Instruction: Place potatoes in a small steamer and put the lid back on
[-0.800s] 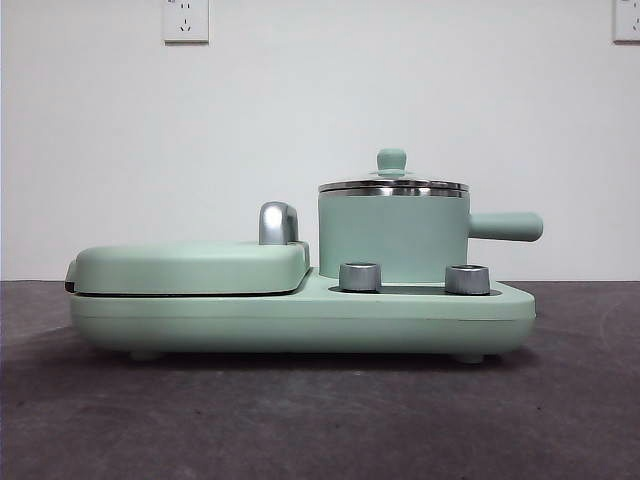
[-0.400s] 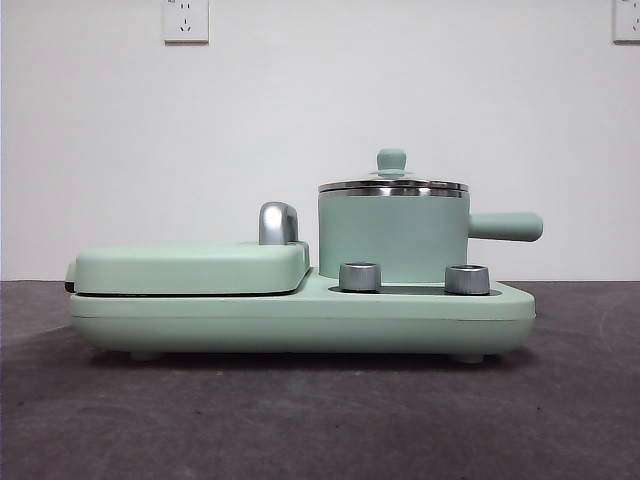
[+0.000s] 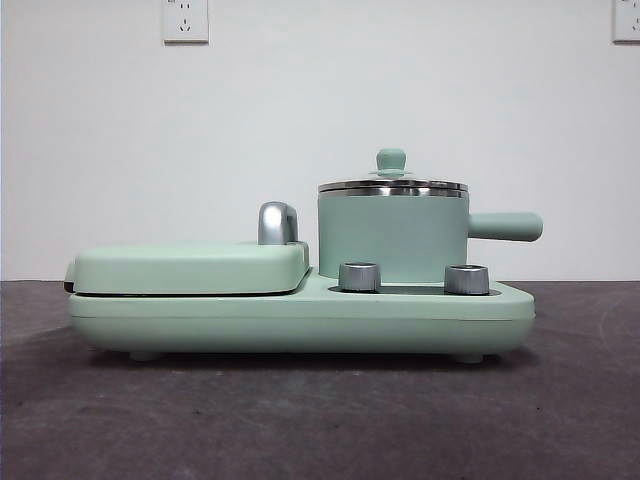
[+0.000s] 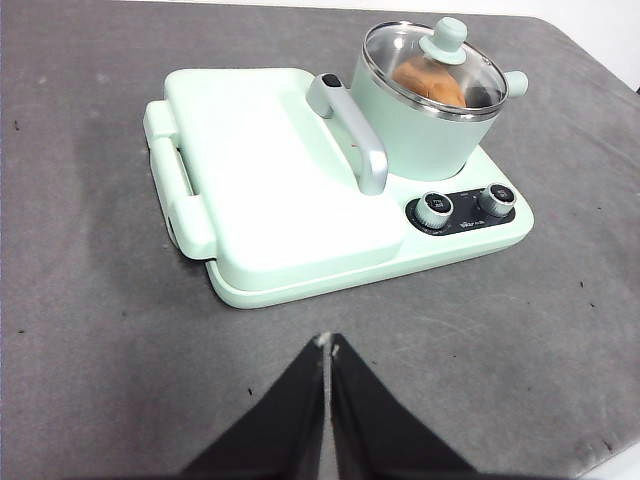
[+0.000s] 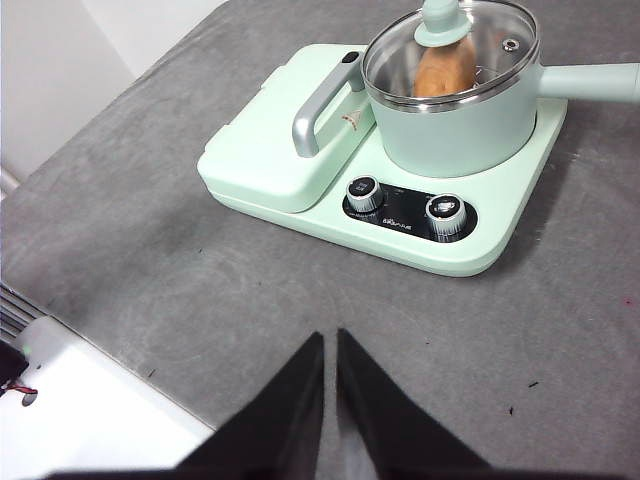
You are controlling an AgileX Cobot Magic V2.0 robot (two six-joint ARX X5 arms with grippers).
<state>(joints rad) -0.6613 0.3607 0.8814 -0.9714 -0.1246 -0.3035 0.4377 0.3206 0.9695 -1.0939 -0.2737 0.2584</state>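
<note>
Grey matte tabletop carries the mint-green cylindrical steamer pot, in which the oblong orange-brown potato is seen beneath the seated clear glass lid. Left gripper and right gripper are pressed together, both held well apart from the pot; no move seems required.

My front camera sits low, near table height, looking level across the grey table at the side of a mint-green cooker, close enough to fill the middle of the frame. My left wrist camera looks down from above and back, with the cooker at mid distance. My right wrist camera looks down likewise, from the other side. All three share the cooker and its small steamer.
</note>
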